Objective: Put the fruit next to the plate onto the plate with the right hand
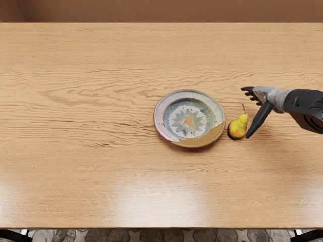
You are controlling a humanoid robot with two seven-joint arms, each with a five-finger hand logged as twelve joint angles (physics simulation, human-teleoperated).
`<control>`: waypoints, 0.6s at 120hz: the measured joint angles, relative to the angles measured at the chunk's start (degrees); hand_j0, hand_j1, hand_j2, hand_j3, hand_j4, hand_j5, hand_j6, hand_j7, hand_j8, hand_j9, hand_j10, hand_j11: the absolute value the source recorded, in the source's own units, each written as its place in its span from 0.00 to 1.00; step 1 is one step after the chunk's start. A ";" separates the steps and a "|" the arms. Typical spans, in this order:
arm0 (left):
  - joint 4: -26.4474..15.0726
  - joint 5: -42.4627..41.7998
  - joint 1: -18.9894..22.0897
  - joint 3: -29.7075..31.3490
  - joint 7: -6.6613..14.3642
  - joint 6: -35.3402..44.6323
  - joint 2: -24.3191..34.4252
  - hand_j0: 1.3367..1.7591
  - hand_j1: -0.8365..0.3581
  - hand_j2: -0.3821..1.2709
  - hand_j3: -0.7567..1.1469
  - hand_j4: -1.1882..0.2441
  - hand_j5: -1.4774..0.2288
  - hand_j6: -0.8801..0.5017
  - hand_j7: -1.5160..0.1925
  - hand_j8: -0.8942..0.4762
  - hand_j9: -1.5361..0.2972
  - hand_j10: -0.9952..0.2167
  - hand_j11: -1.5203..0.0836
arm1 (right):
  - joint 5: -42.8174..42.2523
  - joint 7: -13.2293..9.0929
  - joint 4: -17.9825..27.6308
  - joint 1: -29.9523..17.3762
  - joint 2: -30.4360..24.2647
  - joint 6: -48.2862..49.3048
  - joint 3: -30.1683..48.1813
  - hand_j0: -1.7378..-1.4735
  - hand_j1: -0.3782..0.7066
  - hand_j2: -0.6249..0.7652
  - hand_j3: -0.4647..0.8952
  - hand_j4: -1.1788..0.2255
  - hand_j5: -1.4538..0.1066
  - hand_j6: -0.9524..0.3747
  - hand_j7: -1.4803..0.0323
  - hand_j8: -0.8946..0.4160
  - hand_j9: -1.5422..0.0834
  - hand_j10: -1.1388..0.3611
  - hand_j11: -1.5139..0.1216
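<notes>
A round patterned plate (189,118) with a pale blue centre lies on the wooden table, right of the middle. A yellow pear (237,126) with a dark stem stands just off the plate's right rim, on the table. My right hand (256,107) comes in from the right edge, hovering just right of and above the pear. Its fingers are spread; one long finger (259,119) slants down towards the pear's right side. Nothing is held. Whether that finger touches the pear is unclear.
The wooden table (101,126) fills most of the view; its far edge meets a brown wall, and its near edge runs along the bottom. Dark floor tiles show below.
</notes>
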 joint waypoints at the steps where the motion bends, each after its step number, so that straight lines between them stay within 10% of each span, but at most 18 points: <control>1: 0.00 0.00 0.00 0.00 0.00 0.00 0.00 0.76 0.99 0.23 0.40 0.82 0.86 0.63 0.88 0.65 0.83 0.82 0.94 | -0.04 0.00 0.00 -0.04 0.03 -0.09 0.00 0.30 0.03 0.45 0.34 0.84 0.93 0.71 0.98 0.68 0.95 0.76 0.93; 72: -0.01 0.00 0.00 0.00 0.00 0.00 0.00 0.76 0.98 0.23 0.40 0.82 0.86 0.63 0.88 0.65 0.83 0.82 0.94 | -1.13 2.86 0.19 -1.96 0.64 1.84 -0.03 0.30 0.03 0.45 0.34 0.84 0.93 0.71 0.98 0.68 0.95 0.76 0.93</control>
